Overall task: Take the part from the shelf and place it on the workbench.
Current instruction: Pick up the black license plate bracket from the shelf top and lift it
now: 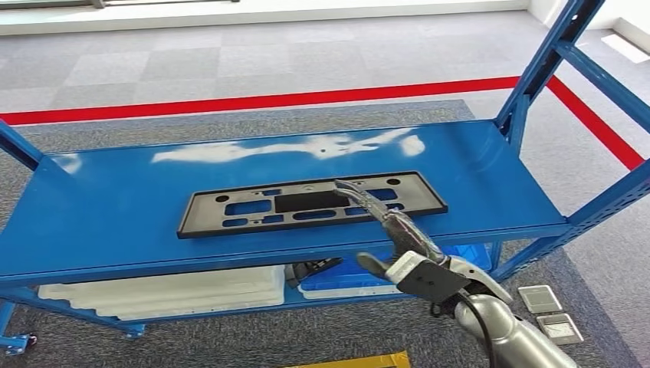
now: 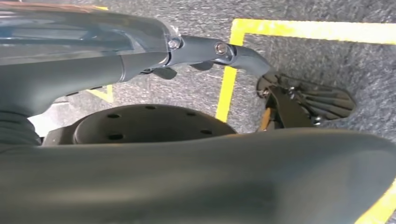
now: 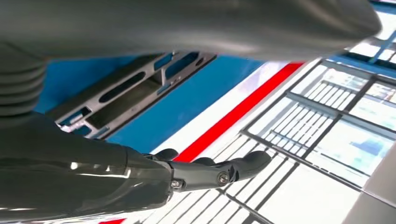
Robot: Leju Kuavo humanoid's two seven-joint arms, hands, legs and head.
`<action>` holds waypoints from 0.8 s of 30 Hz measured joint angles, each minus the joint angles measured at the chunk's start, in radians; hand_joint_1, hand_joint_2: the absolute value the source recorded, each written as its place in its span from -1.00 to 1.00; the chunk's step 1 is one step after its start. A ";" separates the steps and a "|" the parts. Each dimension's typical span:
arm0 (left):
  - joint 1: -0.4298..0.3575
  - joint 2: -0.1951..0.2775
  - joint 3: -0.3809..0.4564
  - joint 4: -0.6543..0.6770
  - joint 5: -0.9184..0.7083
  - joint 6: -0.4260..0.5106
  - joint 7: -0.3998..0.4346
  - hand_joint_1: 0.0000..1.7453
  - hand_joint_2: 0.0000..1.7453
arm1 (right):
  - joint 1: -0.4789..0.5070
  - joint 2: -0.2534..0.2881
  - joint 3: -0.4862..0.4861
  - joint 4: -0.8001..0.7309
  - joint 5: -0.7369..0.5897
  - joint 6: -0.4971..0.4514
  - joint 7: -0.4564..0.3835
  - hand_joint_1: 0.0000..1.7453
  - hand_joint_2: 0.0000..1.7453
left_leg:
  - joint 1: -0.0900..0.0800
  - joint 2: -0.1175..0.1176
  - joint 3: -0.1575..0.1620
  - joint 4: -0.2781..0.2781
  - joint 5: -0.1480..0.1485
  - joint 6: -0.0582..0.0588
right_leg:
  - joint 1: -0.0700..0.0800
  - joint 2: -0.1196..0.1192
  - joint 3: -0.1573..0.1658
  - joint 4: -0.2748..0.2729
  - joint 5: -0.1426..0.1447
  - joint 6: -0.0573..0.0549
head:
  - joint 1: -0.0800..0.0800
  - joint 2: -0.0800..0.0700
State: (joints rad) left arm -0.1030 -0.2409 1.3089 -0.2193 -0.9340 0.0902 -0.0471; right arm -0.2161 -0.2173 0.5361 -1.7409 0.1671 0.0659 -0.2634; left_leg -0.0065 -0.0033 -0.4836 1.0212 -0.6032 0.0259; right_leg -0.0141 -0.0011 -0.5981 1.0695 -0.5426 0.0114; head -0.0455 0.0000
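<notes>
- While the black part (image 1: 310, 203) lies flat on the blue shelf (image 1: 115, 222), the right hand (image 1: 383, 218) reaches over it, fingers extended, holding nothing.
- Left hand (image 2: 140, 56) hangs over the floor, empty, fingers extended.
- Right wrist view: part (image 3: 126, 91) ungrasped; closing on its edge likely comes next.

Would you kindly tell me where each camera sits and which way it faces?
Head view: high on the body, looking down at the blue shelf, black part and right robot hand.
Left wrist view: behind the left robot hand, facing carpet.
Right wrist view: behind the right robot hand.
Head and right wrist views share the part.
</notes>
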 joint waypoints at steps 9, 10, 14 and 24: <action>0.000 -0.001 -0.025 0.000 -0.076 -0.004 0.028 -1.00 -1.00 | -0.121 0.065 0.154 0.177 0.449 -0.247 0.107 -1.00 1.00 | -0.002 0.000 0.001 0.000 0.000 0.000 | -0.002 -0.001 0.001 -0.001 0.000 0.001 | 0.000 0.000; 0.001 -0.001 -0.030 0.000 -0.080 -0.006 0.029 -1.00 -1.00 | -0.128 0.073 0.168 0.197 0.476 -0.263 0.114 -1.00 1.00 | -0.002 0.000 0.001 0.000 0.000 0.000 | -0.002 -0.001 0.001 -0.001 0.000 0.001 | 0.000 0.000; 0.002 -0.001 -0.047 0.000 -0.100 -0.013 0.032 -1.00 -1.00 | -0.149 0.095 0.209 0.259 0.569 -0.306 0.146 -1.00 1.00 | -0.002 0.000 0.000 0.000 -0.001 0.000 | -0.002 -0.001 0.001 -0.001 0.000 0.001 | 0.000 0.000; 0.005 0.000 -0.098 0.000 -0.145 -0.038 0.026 -1.00 -1.00 | -0.169 0.142 0.271 0.450 0.836 -0.407 0.253 -1.00 1.00 | -0.002 0.000 0.001 0.000 -0.001 0.000 | -0.002 -0.001 0.001 -0.001 0.000 0.001 | 0.000 0.000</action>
State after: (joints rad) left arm -0.0984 -0.2412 1.2105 -0.2193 -1.0791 0.0526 -0.0214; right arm -0.3851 -0.0756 0.8070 -1.2905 1.0029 -0.3414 -0.0107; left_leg -0.0087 -0.0034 -0.4828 1.0215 -0.6037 0.0254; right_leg -0.0166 -0.0020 -0.5967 1.0681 -0.5424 0.0121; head -0.0458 0.0001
